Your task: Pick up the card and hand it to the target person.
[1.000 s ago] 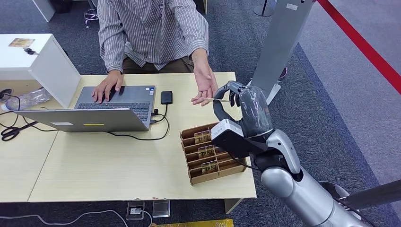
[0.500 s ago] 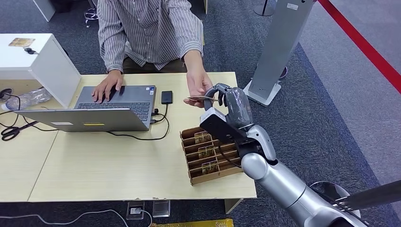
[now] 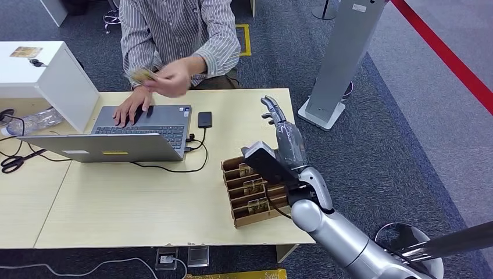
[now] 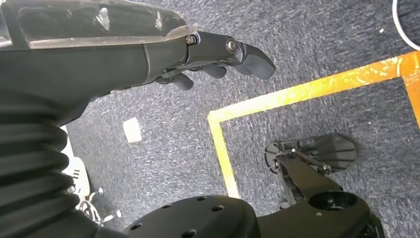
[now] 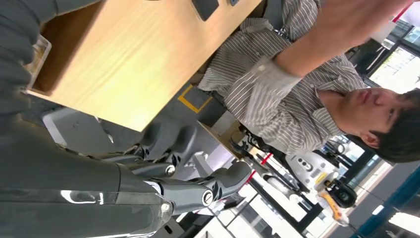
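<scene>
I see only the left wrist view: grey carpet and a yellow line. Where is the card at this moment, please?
Observer: In the head view, a person's hand holds the card in front of a striped shirt, at the far side of the table.
Operator: Does the right hand hold something?
Observer: No. The right hand is empty, its fingers stretched out, over the far right part of the table.
Operator: Are there other cards?
Observer: Yes. The wooden card holder next to the right wrist has cards in several of its slots.
</scene>
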You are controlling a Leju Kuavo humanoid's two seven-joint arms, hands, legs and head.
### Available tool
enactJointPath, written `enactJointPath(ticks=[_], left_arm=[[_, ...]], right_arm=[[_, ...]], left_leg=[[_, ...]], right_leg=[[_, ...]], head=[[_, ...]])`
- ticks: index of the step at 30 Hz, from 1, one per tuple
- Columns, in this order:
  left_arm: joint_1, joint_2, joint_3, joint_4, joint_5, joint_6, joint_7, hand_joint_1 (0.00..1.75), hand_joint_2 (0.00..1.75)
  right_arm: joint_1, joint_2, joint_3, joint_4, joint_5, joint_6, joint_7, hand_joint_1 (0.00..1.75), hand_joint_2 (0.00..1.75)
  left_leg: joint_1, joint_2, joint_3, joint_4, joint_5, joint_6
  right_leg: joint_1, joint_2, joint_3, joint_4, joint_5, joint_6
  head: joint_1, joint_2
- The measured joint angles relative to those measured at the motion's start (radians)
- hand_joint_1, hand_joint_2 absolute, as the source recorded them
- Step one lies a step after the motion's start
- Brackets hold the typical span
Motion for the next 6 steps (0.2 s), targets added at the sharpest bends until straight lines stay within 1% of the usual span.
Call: enactJointPath(ticks=[6], left_arm=[[0.003,0.0,0.0,0.0,0.011,0.007,0.013,0.0,0.0]], right_arm=[[0.091,-0.031,-0.035,-0.092,-0.076,0.028,0.01,0.0,1.75]], left_leg=[[0.0,0.0,0.0,0.0,0.0,0.0]], right_leg=[[0.0,0.0,0.0,0.0,0.0,0.0]], head=[[-0.001,0.0]])
